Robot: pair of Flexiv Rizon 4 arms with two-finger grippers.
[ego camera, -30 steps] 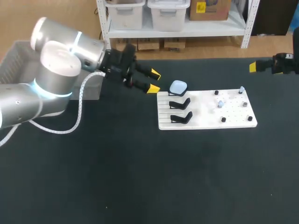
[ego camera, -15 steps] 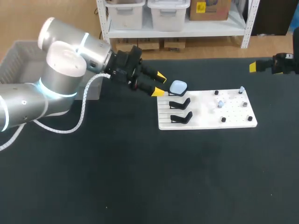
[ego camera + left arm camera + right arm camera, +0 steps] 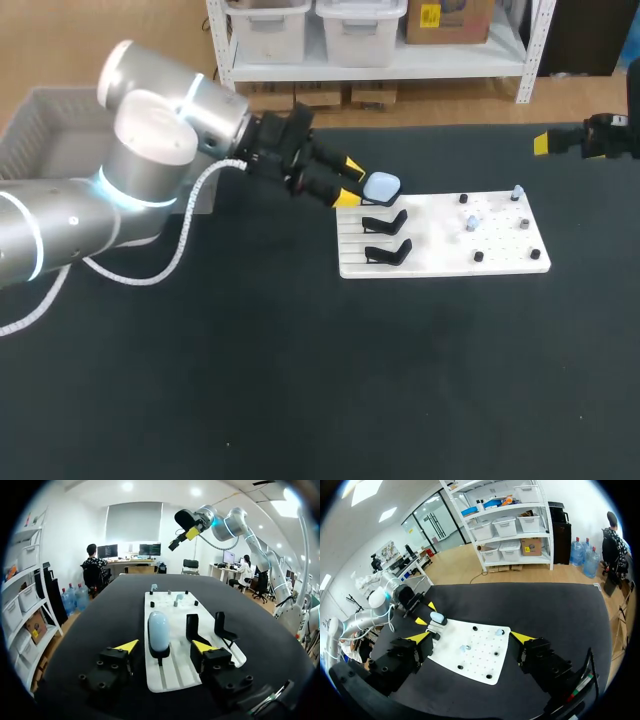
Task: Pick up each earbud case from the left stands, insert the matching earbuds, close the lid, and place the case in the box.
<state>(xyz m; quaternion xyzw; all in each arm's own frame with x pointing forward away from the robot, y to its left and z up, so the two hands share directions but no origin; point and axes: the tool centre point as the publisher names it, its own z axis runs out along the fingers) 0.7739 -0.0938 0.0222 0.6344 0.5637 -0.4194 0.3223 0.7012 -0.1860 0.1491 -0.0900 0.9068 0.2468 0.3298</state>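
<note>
Holding our left gripper (image 3: 350, 183) spread, we face the earbud case (image 3: 381, 186); just ahead. Our right gripper (image 3: 471, 637) gapes too.

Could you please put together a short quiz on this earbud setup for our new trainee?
1. True or false: the left claw is shut on the pale blue earbud case.
2. How many of the three stands on the white board hold a case? A) one B) two C) three
3. Fill in: the ___ claw is open and well away from the board.
Key: 1. False: it is open, with the case just ahead between its fingers, untouched. 2. A. 3. Right: the right claw.
</note>
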